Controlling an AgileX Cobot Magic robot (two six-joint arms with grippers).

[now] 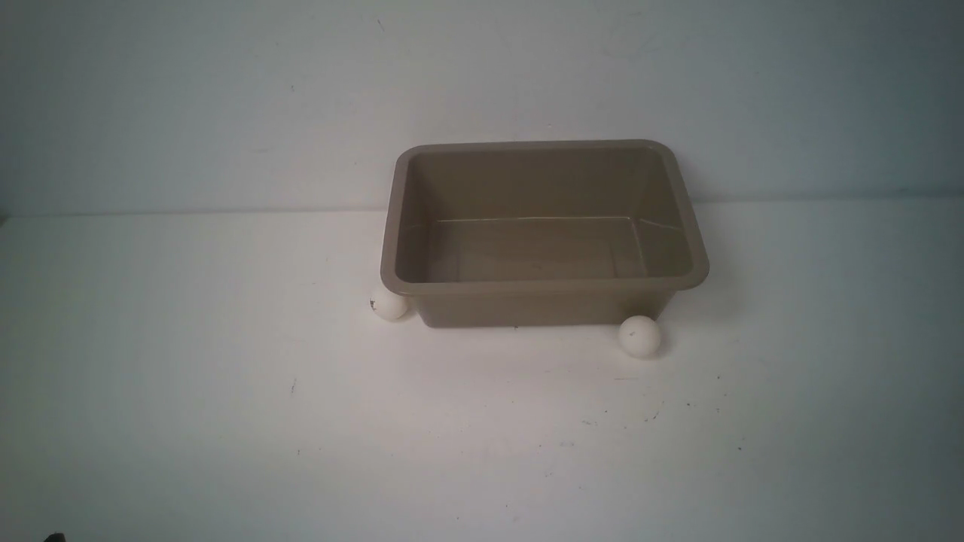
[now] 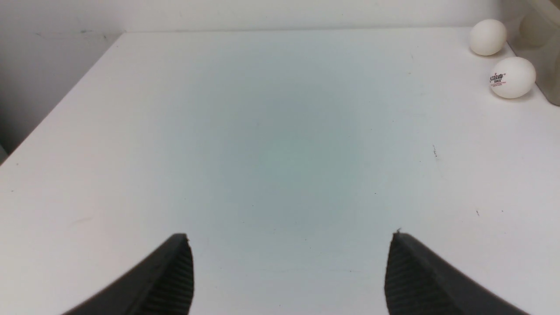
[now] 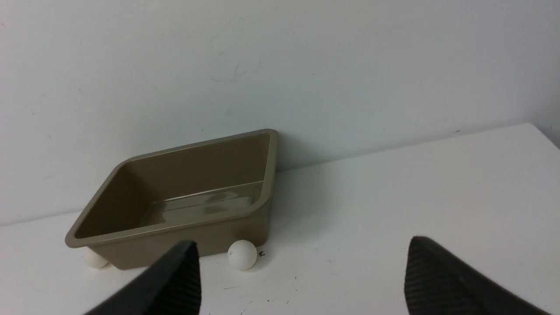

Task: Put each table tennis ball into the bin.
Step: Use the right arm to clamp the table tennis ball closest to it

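Observation:
The taupe bin (image 1: 542,286) stands empty at the back of the white table, against the wall. One white table tennis ball (image 1: 389,305) with a dark logo rests at its front left corner, another (image 1: 639,336) by its front right corner. The left wrist view shows the logo ball (image 2: 512,77), a second plain ball (image 2: 488,37) beyond it, and a sliver of the bin (image 2: 552,74). My left gripper (image 2: 291,238) is open over bare table, far from them. My right gripper (image 3: 304,243) is open, short of the bin (image 3: 166,225) and the two balls (image 3: 242,254) (image 3: 95,259). Only a tip of my left gripper shows in the front view.
A pale wall (image 1: 482,90) rises right behind the bin. The white tabletop (image 1: 301,421) carries only small dark specks. In the left wrist view the table's edge (image 2: 65,96) runs along one side.

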